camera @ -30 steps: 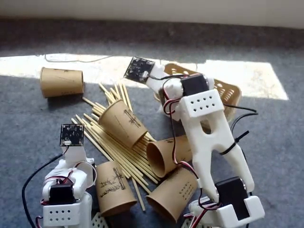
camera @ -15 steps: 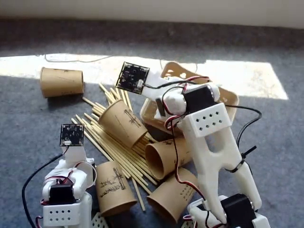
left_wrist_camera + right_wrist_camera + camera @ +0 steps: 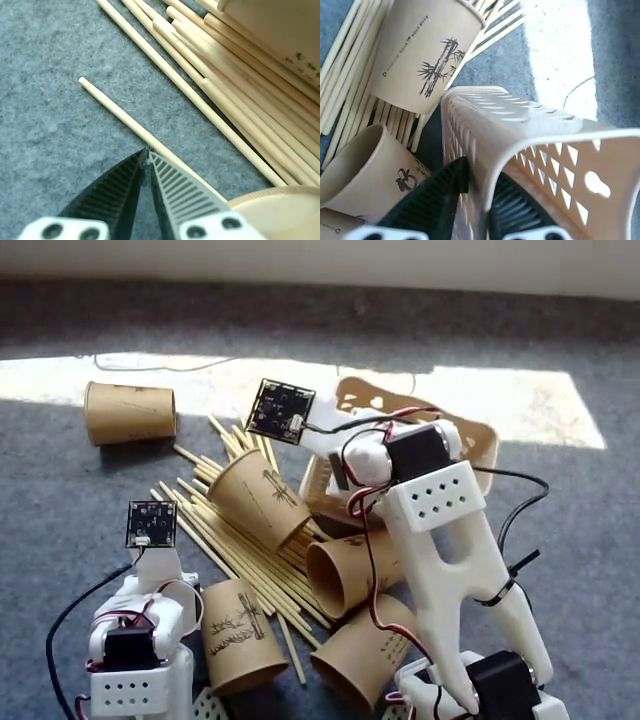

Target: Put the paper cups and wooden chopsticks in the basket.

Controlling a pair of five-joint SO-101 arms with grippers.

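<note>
My right gripper (image 3: 479, 174) is shut on the wall of the tan plastic basket (image 3: 535, 150), one finger inside and one outside. The basket (image 3: 470, 435) is tipped up on its side by the pile. Several paper cups with a bamboo print lie around: one far left (image 3: 130, 412), one on the chopsticks (image 3: 258, 495), one against the basket (image 3: 345, 570) and two near the front (image 3: 238, 635), (image 3: 365, 645). Wooden chopsticks (image 3: 235, 535) are spread on the grey carpet. My left gripper (image 3: 148, 156) is shut, its tips beside a single chopstick (image 3: 122, 117).
The right arm (image 3: 450, 550) stretches over the front right cups. The left arm's base (image 3: 135, 660) sits at the front left. A sunlit strip of floor (image 3: 530, 405) lies behind the basket. Grey carpet (image 3: 70, 510) spreads at the left.
The right arm rose a little with the basket in its grip. The left arm kept still.
</note>
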